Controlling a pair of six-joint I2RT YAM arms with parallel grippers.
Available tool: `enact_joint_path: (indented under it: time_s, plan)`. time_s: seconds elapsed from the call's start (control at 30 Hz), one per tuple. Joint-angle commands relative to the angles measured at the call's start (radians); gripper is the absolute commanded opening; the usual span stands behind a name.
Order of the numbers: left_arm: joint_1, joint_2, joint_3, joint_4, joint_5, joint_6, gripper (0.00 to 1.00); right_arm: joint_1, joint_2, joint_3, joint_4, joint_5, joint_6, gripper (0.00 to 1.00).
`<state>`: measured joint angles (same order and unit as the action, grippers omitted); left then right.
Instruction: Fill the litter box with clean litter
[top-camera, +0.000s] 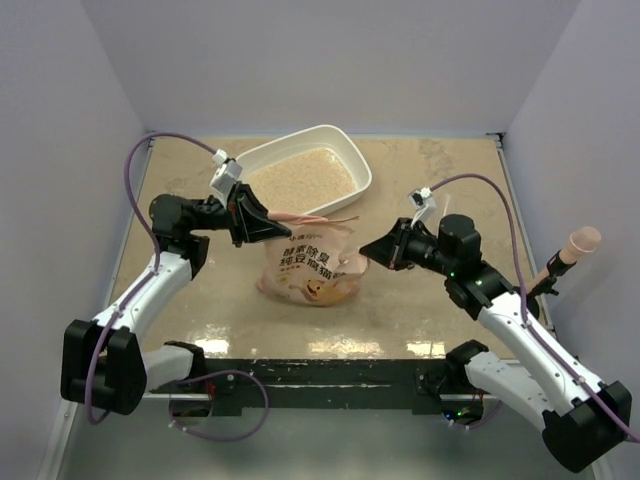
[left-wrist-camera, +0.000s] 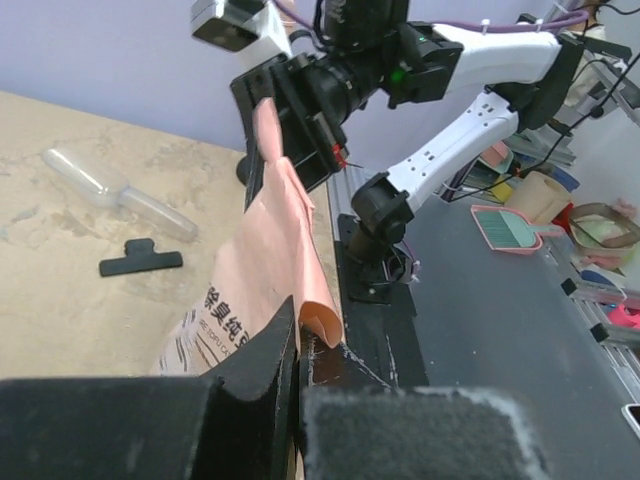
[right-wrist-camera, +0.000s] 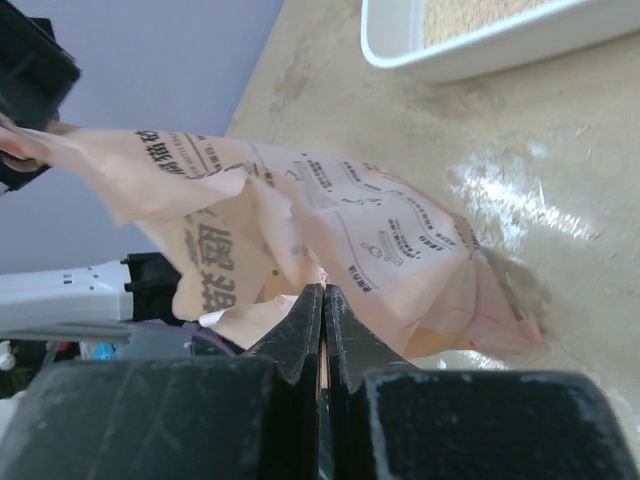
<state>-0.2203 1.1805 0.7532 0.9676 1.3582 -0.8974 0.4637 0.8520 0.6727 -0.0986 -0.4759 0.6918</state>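
**A:** Orange-pink film, printed all over. That's the bag (top-camera: 310, 268) strung between the two pincers. Who has what?

**B:** The left pincer (top-camera: 265, 217) is clenched on the bag's top edge. The right pincer (top-camera: 370, 250) is clenched on a fold at the opposite side, and its wrist view shows film nipped between the closed jaws.

**A:** Why two grips?

**B:** My reading is that soft film sags. So one end is held up as a mouth and the other serves as a tail to lift. The belly seems to rest on the table (top-camera: 400, 310) below both pincers.

**A:** And the litter box (top-camera: 358, 160)?

**B:** It's just to the side of the left pincer's fingertips, behind the bag. From the right pincer it lies farther off, ahead and across the bag.

**A:** Any litter in it?

**B:** Yes, clean litter (top-camera: 300, 175) covers its floor in a pale beige layer. I cannot tell whether any remains in the bag.

**A:** Anything else?

**B:** A black clip (left-wrist-camera: 140, 262) and a clear scoop (left-wrist-camera: 110, 190) lie ahead of the left pincer, to one side and apart from the bag.
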Motion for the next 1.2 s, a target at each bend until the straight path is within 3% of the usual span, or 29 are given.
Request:
enact_joint_path:
  time_s: [0.0, 0.1, 0.17, 0.37, 0.57, 0.67, 0.77, 0.83, 0.93, 1.03, 1.1, 1.17]
  plan:
    - [0.029, -0.007, 0.01, 0.293, -0.016, -0.04, 0.0, -0.011, -0.054, 0.14, 0.042, 0.082, -0.083, 0.0]
    - [0.029, -0.031, -0.172, 0.487, -0.071, -0.106, 0.0, -0.01, -0.129, 0.085, 0.002, 0.149, -0.11, 0.0]
    - [0.036, -0.045, -0.239, 0.497, -0.123, -0.092, 0.0, -0.011, -0.163, -0.002, -0.013, 0.161, -0.113, 0.0]
    - [0.038, -0.081, -0.321, 0.315, -0.177, 0.041, 0.0, -0.01, -0.261, -0.177, -0.018, 0.209, -0.101, 0.0]
    - [0.036, -0.179, -0.288, -0.067, -0.248, 0.258, 0.02, -0.01, -0.235, -0.075, -0.131, 0.269, -0.178, 0.02]
    - [0.033, -0.197, -0.308, -0.073, -0.243, 0.269, 0.02, -0.01, -0.199, 0.011, -0.208, 0.309, -0.216, 0.42]
    - [0.026, -0.199, -0.321, -0.052, -0.238, 0.25, 0.02, -0.01, -0.186, 0.085, -0.219, 0.303, -0.232, 0.54]
    - [0.012, -0.196, -0.321, -0.053, -0.238, 0.253, 0.02, -0.01, -0.165, 0.141, -0.216, 0.274, -0.236, 0.55]
    - [0.007, -0.19, -0.313, -0.056, -0.234, 0.256, 0.02, -0.01, -0.09, 0.206, -0.239, 0.188, -0.264, 0.46]
    - [0.009, -0.191, -0.311, -0.059, -0.231, 0.261, 0.01, -0.008, -0.035, 0.238, -0.251, 0.083, -0.285, 0.09]
    - [0.009, -0.197, -0.314, -0.064, -0.229, 0.262, 0.02, -0.007, 0.008, 0.254, -0.277, 0.057, -0.301, 0.0]
    - [0.009, -0.203, -0.313, -0.067, -0.231, 0.264, 0.01, -0.007, 0.041, 0.275, -0.299, 0.056, -0.327, 0.0]
